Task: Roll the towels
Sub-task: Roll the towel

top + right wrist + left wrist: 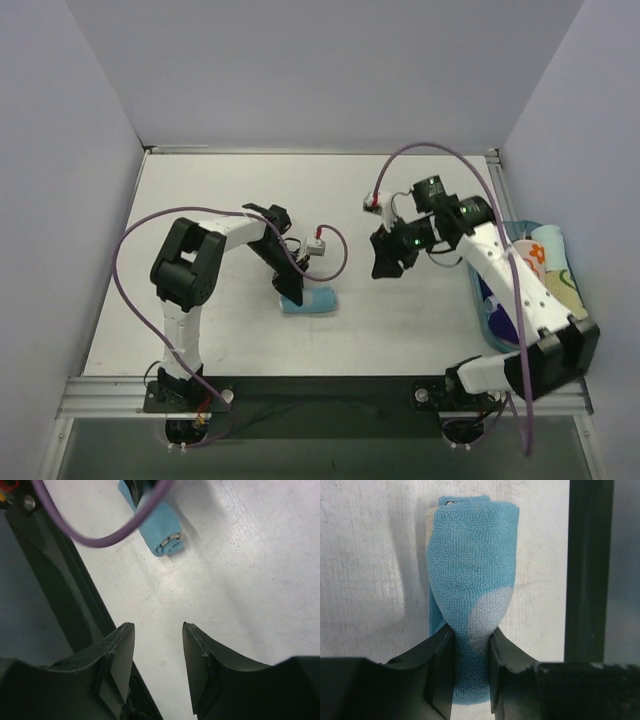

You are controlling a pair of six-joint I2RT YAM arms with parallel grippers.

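The left claw (471, 647) is pinching one end of the rolled blue towel (472, 570), which is lying on the table (230, 200) toward the middle of its near edge. The right claw (157, 645) is hanging half open, gripping nothing, above the table's middle.

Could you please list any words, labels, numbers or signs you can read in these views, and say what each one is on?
No text can be read in any view.
The rolled blue towel held in the left gripper bears no lettering.
The printed towels at the table's right edge show only coloured shapes, too small to make out further.
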